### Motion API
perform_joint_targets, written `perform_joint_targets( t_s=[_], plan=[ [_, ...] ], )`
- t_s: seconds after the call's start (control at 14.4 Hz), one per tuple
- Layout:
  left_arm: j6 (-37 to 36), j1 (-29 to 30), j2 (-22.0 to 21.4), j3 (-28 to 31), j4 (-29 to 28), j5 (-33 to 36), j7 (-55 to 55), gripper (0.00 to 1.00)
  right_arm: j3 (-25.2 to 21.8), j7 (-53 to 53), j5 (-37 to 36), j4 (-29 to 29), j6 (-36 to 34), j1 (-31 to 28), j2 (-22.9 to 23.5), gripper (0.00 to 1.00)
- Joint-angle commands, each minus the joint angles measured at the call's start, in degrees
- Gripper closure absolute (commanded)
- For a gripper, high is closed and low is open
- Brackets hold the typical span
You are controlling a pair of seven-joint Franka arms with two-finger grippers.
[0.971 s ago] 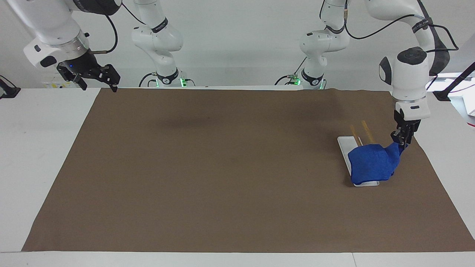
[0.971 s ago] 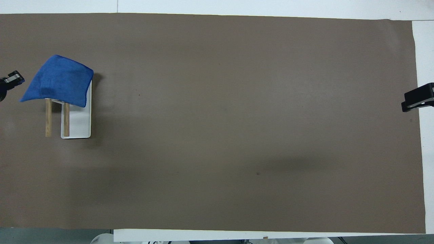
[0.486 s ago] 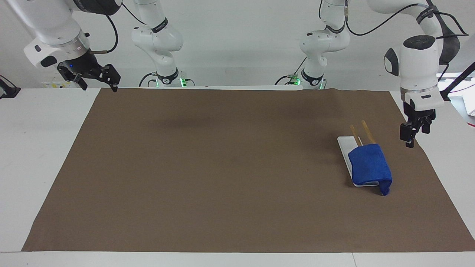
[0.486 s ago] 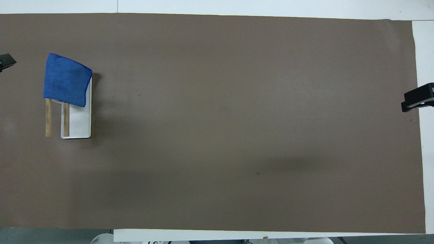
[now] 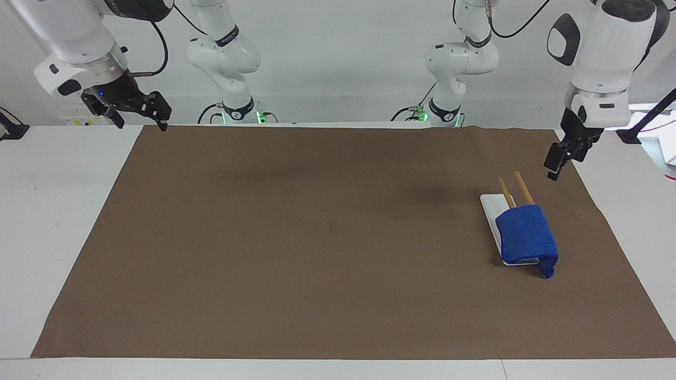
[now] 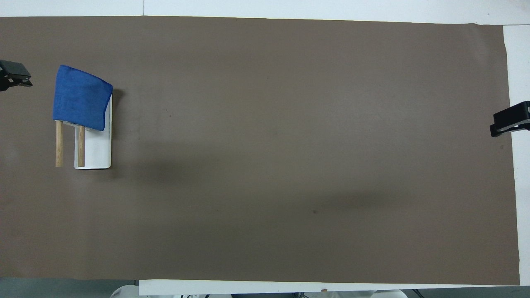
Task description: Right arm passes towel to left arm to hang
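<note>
Towel (image 5: 525, 235) drapes the rack (image 5: 491, 203); facing view shows its hanging tail.

cloth, wood, plastic and metal, mostly matt

the towel (image 5: 525, 235) is seen as a fleecy blue cloth with a soft, matt nap, draped over a rack (image 5: 494, 211) whose white base looks like smooth, faintly glossy plastic and whose two bars (image 5: 518, 189) are shown as pale, unvarnished wood. the table (image 5: 58, 211) is covered by a brown mat (image 5: 317, 237), flat and matt like paper or thin felt, faintly creased along its edge. both arms are cased in glossy white plastic with a brushed silver metal ring at the wrist; the left gripper (image 5: 561, 158) and right gripper (image 5: 138, 112) are finished in dull black.
</note>
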Motion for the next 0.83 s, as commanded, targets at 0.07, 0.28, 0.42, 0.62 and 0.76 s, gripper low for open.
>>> perform_joint_targets(
  t_s=[0.07,0.28,0.42,0.62,0.76],
  plan=[
    [-15.5,0.3,4.8,1.4,12.3,-11.5,12.0,0.00,0.2,-0.9,0.7,-1.5,-0.3,-0.4,-1.4,0.00],
    [-19.9,1.2,5.8,0.9,12.8,-10.6,24.2,0.01,0.2,-0.9,0.7,-1.5,-0.3,-0.4,-1.4,0.00],
    [-23.4,-1.6,9.5,-0.3,15.6,-3.9,25.5,0.01,0.2,-0.9,0.7,-1.5,-0.3,-0.4,-1.3,0.00],
    [-24.3,-1.5,9.6,-0.3,16.2,-4.1,27.2,0.00,0.2,-0.9,0.7,-1.5,-0.3,-0.4,-1.4,0.00],
    [-23.8,-1.3,9.6,0.3,16.2,-7.0,27.2,0.00,0.2,-0.9,0.7,-1.5,-0.3,-0.4,-1.4,0.00]
  ],
)
